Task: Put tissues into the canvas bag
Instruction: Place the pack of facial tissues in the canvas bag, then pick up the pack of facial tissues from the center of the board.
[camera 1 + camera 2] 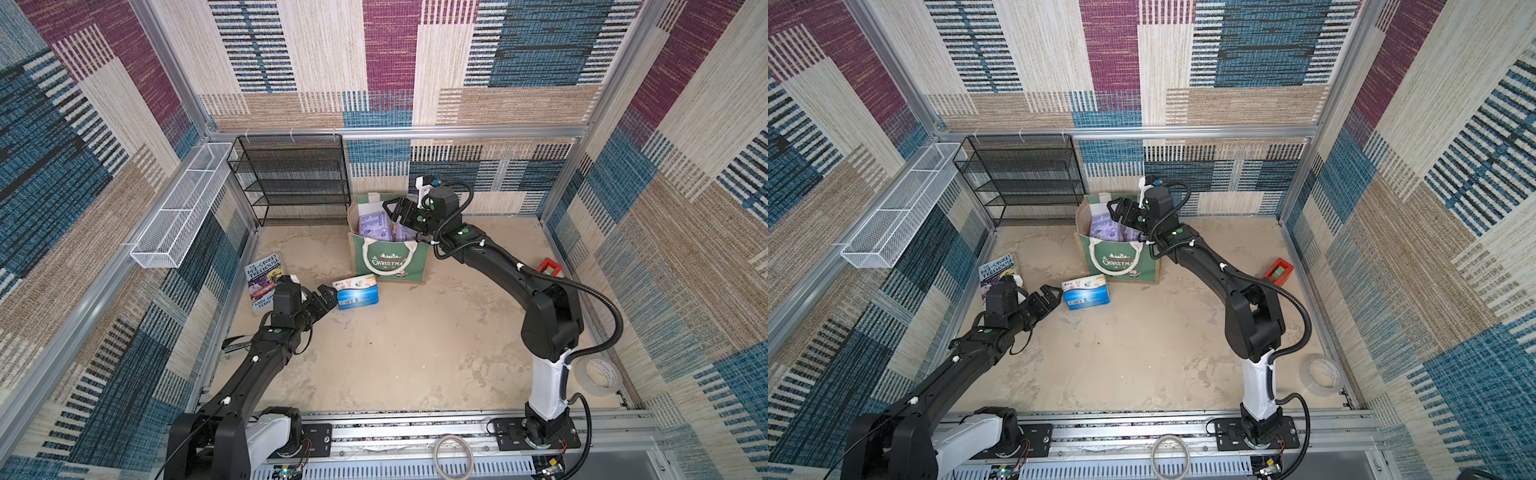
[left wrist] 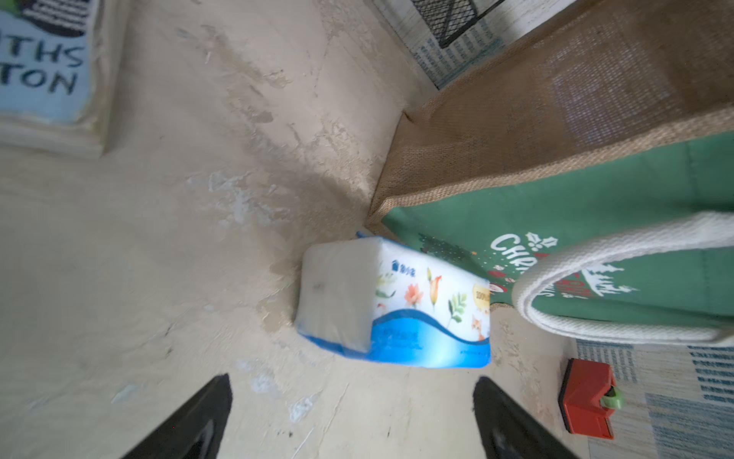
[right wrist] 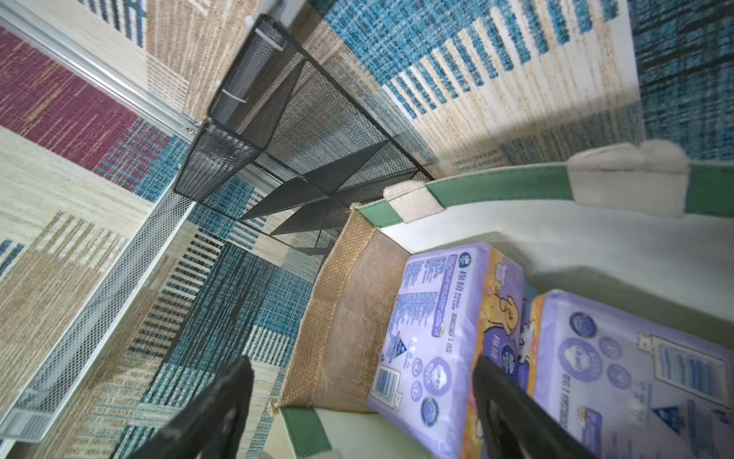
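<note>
Left gripper (image 2: 349,381): spread wide, empty; blue-white pack (image 2: 397,310) just ahead of the tips.
Right gripper (image 3: 363,361): spread apart, empty; canvas bag (image 3: 496,186) and lavender packs (image 3: 433,318) beneath.

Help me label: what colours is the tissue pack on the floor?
Tissue pack: white, flower prints over a blue wave; clearest in left wrist view.

Robot lab test cell. Aluminium extrusion frame (image 1: 395,132) boxes space in; carpet-patterned panels (image 1: 390,45) line left, right, far walls. Scuffed beige floor (image 1: 395,353). Left arm (image 1: 249,374), right arm (image 1: 548,324) bolted to slotted rail (image 1: 415,432) along near edge. Bare circuit board (image 1: 550,469), loose wires beside right base. Tape roll (image 1: 590,392) near right. Black mesh shelf rack (image 1: 295,178) far left; white wire basket (image 1: 178,208) on left wall.
</note>
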`<action>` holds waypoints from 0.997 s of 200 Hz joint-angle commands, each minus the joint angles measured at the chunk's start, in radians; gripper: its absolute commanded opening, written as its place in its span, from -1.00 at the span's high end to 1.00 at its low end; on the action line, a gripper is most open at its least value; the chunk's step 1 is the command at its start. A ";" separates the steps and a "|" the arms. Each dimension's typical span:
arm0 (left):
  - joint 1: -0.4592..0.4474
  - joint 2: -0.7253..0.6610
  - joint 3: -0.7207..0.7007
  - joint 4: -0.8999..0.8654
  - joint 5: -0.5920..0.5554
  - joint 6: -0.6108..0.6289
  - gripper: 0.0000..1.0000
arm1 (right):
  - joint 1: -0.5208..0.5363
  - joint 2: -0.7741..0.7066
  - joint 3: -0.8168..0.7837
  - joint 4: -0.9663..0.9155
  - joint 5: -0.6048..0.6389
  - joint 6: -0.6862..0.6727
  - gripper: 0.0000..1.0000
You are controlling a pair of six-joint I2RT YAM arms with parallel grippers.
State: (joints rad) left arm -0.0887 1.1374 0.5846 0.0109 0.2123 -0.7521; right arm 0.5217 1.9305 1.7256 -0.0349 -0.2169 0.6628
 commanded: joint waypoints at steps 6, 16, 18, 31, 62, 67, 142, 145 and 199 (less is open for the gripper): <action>0.007 0.089 0.086 0.068 0.103 0.075 -0.98 | 0.001 -0.105 -0.118 0.110 0.011 -0.114 -0.77; 0.010 0.125 0.115 0.076 0.130 0.084 -0.98 | 0.001 -0.145 -0.193 0.137 0.016 -0.146 -0.76; 0.012 0.133 0.120 0.078 0.136 0.087 -0.99 | 0.001 -0.155 -0.205 0.144 0.016 -0.152 -0.75; 0.014 0.175 0.158 0.081 0.159 0.107 -0.95 | 0.001 -0.210 -0.290 0.182 0.011 -0.192 -0.71; 0.014 0.242 0.246 0.023 0.173 0.231 -0.77 | 0.001 -0.339 -0.476 0.240 0.012 -0.316 -0.70; 0.014 0.248 0.263 0.004 0.169 0.260 -0.76 | 0.001 -0.360 -0.502 0.243 0.018 -0.334 -0.70; 0.012 0.302 0.434 -0.209 0.287 0.801 -0.77 | -0.091 -0.657 -0.829 0.296 0.032 -0.534 -0.99; 0.012 0.303 0.433 -0.210 0.293 0.822 -0.76 | -0.103 -0.664 -0.836 0.295 0.021 -0.531 -0.99; 0.001 0.347 0.367 -0.137 0.479 1.078 -0.78 | -0.217 -0.707 -0.869 0.222 -0.054 -0.564 -0.99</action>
State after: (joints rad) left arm -0.0811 1.4689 0.9714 -0.1627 0.5705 0.1566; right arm 0.3229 1.2308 0.8543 0.2073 -0.2295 0.1337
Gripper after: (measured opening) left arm 0.887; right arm 0.993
